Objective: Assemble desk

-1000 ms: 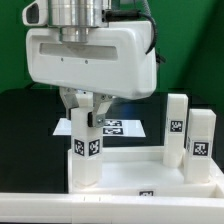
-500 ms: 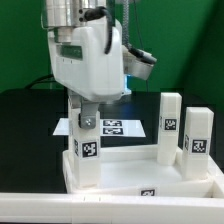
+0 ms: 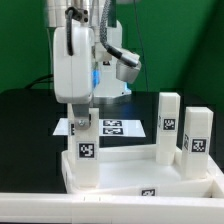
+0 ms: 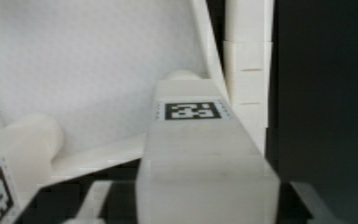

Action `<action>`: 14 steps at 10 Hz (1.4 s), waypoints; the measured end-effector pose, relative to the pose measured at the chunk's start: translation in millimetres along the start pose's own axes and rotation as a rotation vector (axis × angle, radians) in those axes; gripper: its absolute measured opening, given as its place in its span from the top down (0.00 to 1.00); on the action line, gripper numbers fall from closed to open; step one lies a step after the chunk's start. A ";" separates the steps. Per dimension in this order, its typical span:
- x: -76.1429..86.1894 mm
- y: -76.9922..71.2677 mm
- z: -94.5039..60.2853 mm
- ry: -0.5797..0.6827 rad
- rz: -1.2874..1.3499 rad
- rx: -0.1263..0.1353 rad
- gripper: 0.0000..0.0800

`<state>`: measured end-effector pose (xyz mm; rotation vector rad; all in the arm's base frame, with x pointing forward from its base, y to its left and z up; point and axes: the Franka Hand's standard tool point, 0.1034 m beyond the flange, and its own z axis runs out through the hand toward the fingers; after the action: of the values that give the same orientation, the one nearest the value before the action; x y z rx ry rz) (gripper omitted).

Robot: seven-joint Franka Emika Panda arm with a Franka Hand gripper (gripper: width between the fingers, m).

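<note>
Exterior view: we see the gripper (image 3: 83, 122) pointing down over the near leg (image 3: 85, 150), its fingers closed narrowly around the top of that leg. This leg stands upright at the corner of the tabletop (image 3: 130, 175) on the exterior view's left, inside the raised rim. 2 more legs (image 3: 168, 128) (image 3: 200, 143) stand upright toward the exterior view's right. The marker board (image 3: 115, 127) lies flat on the black table behind the tabletop. Wrist view: we see the held leg (image 4: 197, 150) close up, tag facing the camera, with the tabletop (image 4: 87, 70) beyond it.
</note>
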<state>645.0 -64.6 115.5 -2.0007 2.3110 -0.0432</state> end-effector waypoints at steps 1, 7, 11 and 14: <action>0.1 0.0 0.0 0.000 -0.061 0.000 0.43; -5.6 -0.1 0.2 0.000 -0.559 -0.004 0.19; -9.8 -1.7 1.5 0.017 -0.951 0.002 0.19; -9.4 -1.4 1.4 0.024 -1.164 -0.010 0.19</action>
<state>647.8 -55.5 114.6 -2.9900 0.8459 -0.1210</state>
